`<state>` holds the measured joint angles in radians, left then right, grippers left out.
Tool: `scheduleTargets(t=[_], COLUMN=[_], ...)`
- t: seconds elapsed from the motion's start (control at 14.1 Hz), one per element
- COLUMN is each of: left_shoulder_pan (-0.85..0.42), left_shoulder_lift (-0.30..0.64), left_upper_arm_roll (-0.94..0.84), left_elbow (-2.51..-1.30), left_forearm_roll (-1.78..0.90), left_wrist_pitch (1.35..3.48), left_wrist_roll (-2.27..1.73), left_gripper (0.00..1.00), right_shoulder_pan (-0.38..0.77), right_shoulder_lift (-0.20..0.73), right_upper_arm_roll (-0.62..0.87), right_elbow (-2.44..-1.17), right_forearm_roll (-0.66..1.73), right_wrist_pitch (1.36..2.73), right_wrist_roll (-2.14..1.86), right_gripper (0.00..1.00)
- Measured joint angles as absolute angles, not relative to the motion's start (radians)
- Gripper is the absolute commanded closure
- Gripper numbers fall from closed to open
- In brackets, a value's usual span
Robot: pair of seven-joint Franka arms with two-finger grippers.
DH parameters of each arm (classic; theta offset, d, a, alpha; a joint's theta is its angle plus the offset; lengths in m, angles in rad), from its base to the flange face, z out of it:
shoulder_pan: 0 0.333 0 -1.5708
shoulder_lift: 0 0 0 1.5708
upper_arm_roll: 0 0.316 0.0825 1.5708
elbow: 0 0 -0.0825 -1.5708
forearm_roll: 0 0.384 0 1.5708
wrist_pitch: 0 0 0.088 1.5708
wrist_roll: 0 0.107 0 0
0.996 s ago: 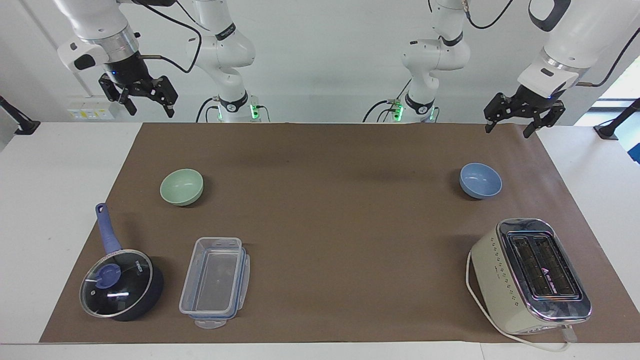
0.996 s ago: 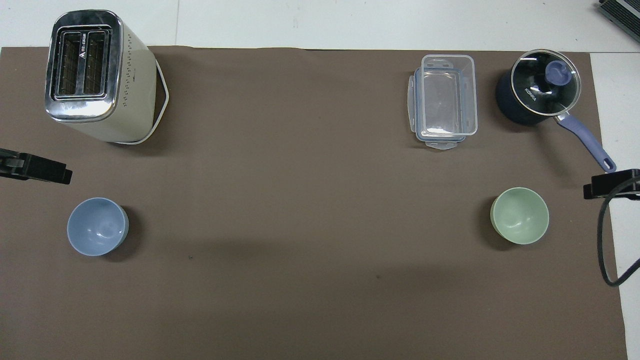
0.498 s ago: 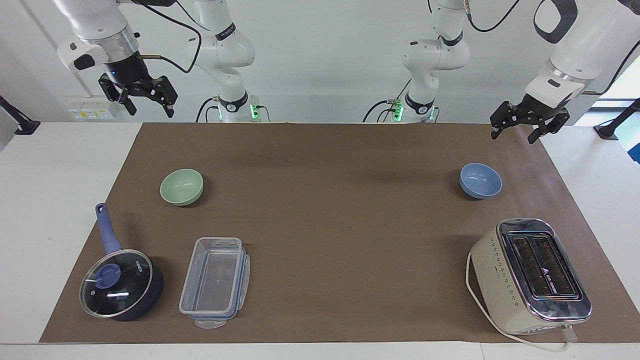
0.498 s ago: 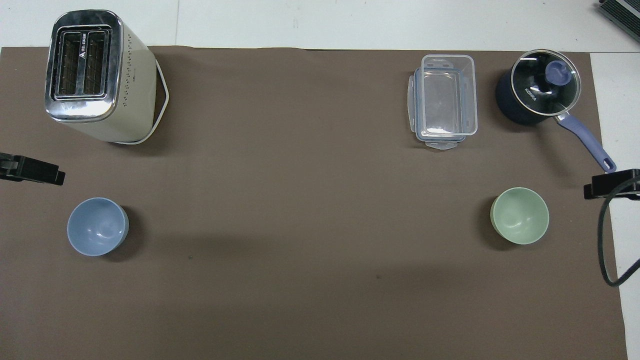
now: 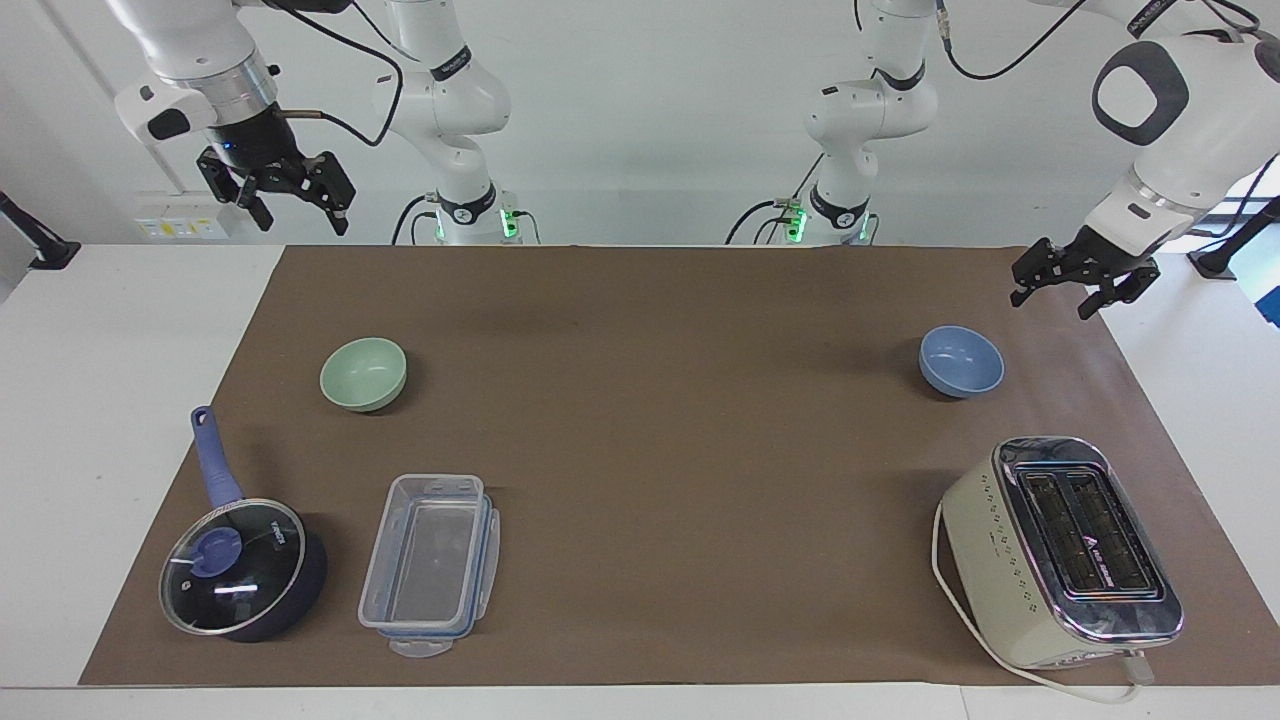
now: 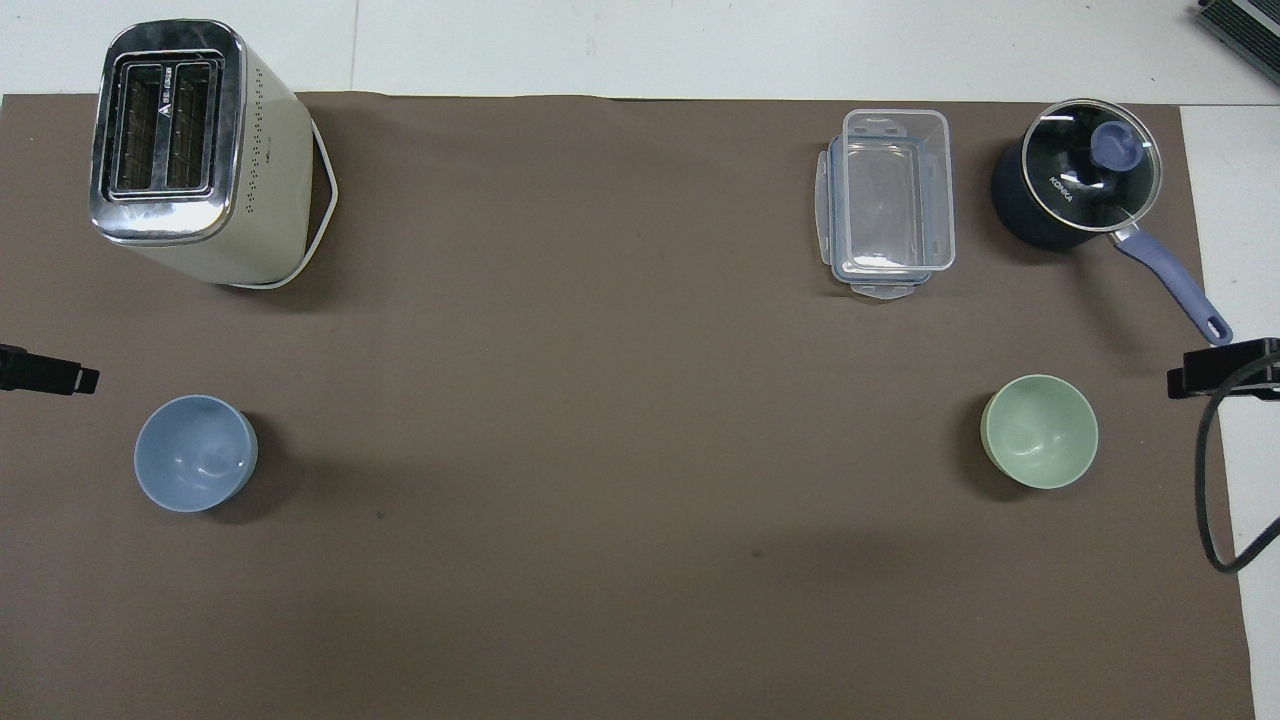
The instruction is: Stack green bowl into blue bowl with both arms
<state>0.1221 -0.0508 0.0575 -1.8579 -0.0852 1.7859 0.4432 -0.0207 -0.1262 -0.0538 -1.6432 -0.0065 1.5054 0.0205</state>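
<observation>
The green bowl (image 5: 363, 373) stands upright and empty on the brown mat toward the right arm's end; it also shows in the overhead view (image 6: 1039, 431). The blue bowl (image 5: 961, 360) stands upright and empty toward the left arm's end, also seen from overhead (image 6: 195, 452). My right gripper (image 5: 303, 222) is open, high over the mat's edge at the right arm's end, apart from the green bowl. My left gripper (image 5: 1050, 305) is open and empty, over the mat's edge at the left arm's end, apart from the blue bowl. In the overhead view only one finger of each shows at the picture's edge.
A cream toaster (image 5: 1060, 550) stands farther from the robots than the blue bowl. A dark-blue lidded saucepan (image 5: 240, 570) and a clear plastic container (image 5: 430, 565) stand farther out than the green bowl. A black cable (image 6: 1215, 480) hangs by the right gripper.
My left gripper has moved down and outward toward the left arm's end of the table. The right arm and both bowls have not moved.
</observation>
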Motion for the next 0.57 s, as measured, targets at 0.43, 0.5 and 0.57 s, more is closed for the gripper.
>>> scheduleTargets(t=[0.43, 0.5, 0.57], left_shoulder_pan=[0.218, 0.236, 0.260], left_shoulder_lift=[-0.051, -0.048, -0.041], left_upper_arm_roll=[0.059, 0.059, 0.059], left_elbow=[-2.025, -2.042, -2.056], left_forearm_roll=[-0.163, -0.188, -0.227], left_wrist_pitch=[1.951, 1.961, 1.969], left_wrist_roll=[0.616, 0.646, 0.685], left_gripper=[0.00, 0.00, 0.00], right_shoulder_pan=[-0.021, -0.021, -0.021], right_shoulder_lift=[-0.126, -0.126, -0.126], right_upper_arm_roll=[-0.054, -0.054, -0.054], right_elbow=[-1.644, -1.644, -1.644], right_forearm_roll=[-0.006, -0.006, -0.006], right_wrist_pitch=[1.505, 1.505, 1.505], right_wrist_roll=[0.020, 0.020, 0.020], right_gripper=[0.00, 0.00, 0.00])
